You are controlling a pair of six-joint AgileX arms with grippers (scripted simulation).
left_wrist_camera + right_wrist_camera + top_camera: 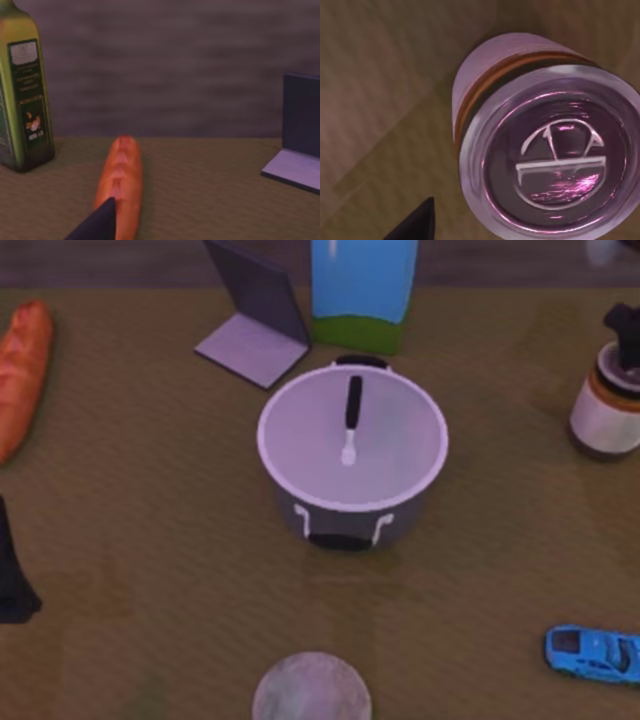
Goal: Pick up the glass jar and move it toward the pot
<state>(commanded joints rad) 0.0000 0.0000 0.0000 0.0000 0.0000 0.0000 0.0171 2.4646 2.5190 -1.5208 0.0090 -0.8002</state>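
Right jaws partly hide the glass jar [605,412] top from above, frame-cut

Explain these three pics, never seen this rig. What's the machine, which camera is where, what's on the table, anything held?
Two AgileX arms work at a table, in simulation. One picture looks down from above; the other two come from cameras on each wrist. The pot sits mid-table, with a blue-and-green carton and a purple stand behind it. A bread loaf lies left, a blue toy car right, a grey disc in front. The right gripper hovers over the glass jar. Nothing looks held. The left gripper is parked left, viewing a green bottle.
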